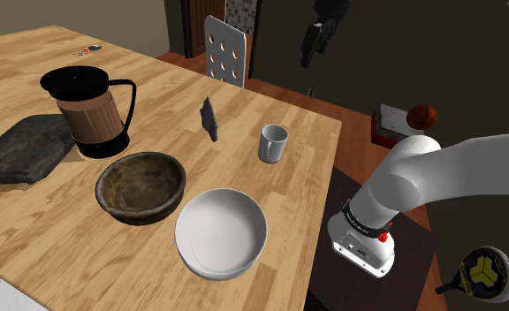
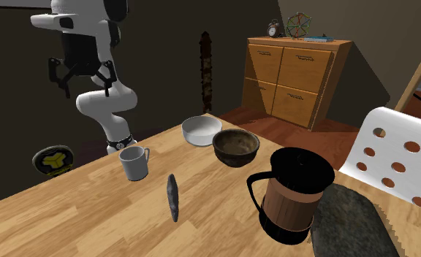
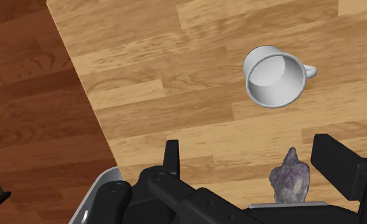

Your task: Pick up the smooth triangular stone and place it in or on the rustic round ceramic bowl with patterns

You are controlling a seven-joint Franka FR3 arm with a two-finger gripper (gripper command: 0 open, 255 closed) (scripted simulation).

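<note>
Well apart: stone [image 3: 290, 182] on table [image 3: 176, 76], seen btw wide-spread fingers [image 3: 339, 167], untouched.

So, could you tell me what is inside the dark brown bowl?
Nothing that shows: the dark brown bowl looks bare inside in the shoulder view, though its near rim covers a sliver of inner wall. The grey stone stands near the mug.

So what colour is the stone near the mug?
Mottled grey with a purplish tinge; the stone shows best in the wrist view.
</note>
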